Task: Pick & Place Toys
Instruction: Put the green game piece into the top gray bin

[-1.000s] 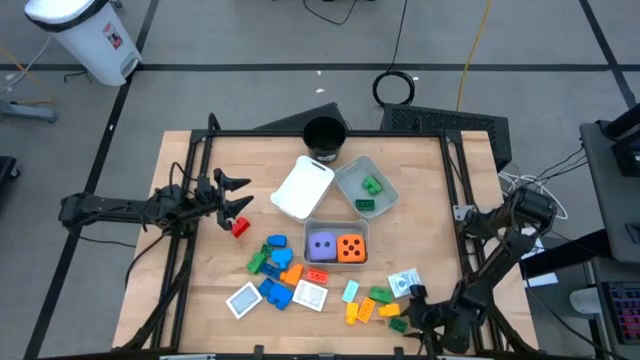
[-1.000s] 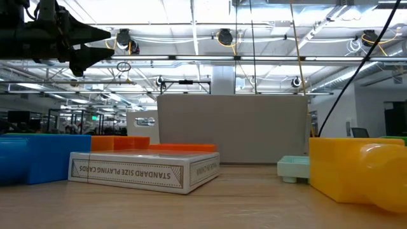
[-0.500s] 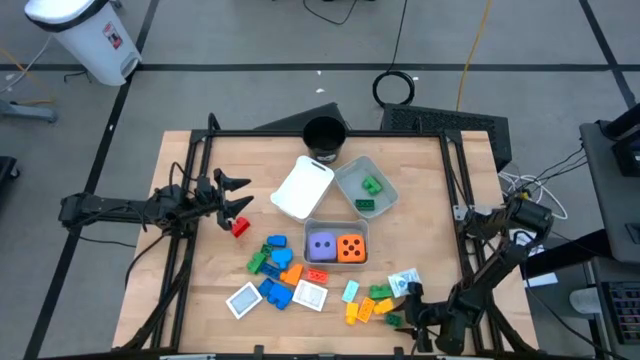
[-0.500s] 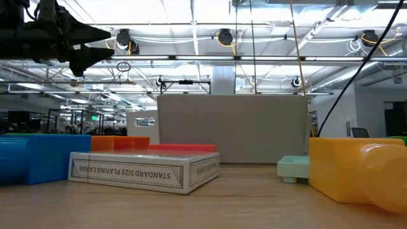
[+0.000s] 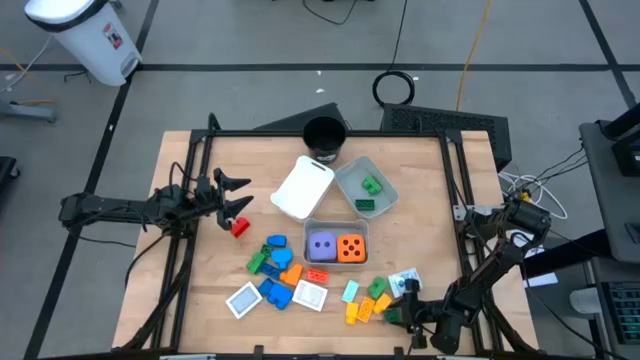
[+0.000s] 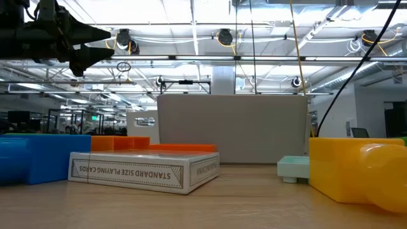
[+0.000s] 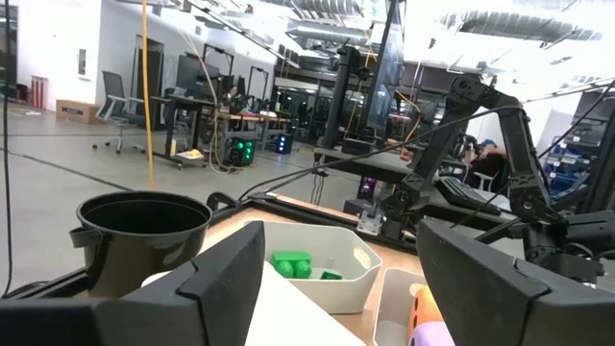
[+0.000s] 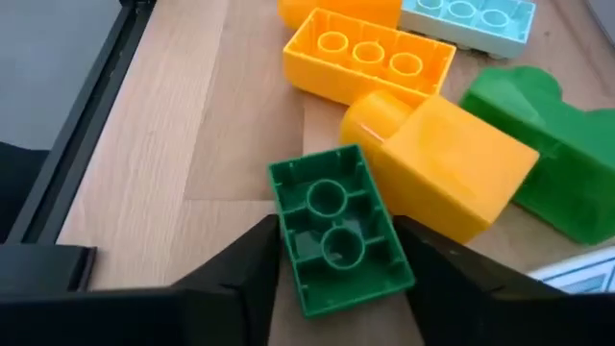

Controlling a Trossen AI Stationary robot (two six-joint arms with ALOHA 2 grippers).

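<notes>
Closing my right gripper (image 8: 332,259) on a small green block (image 8: 336,231) near the worktop's front right corner, jaws flanking its long sides, contact unclear. Rigid, light, slick plastic, I judge: grip the flat sides. Left gripper (image 5: 232,194) hangs open near the left edge.

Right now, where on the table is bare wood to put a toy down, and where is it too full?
Bare wood lies along the far edge on either side of the black cup, and between the red block and the near-left corner. It is crowded from the white tiles to the right gripper, which is around a green block.
</notes>
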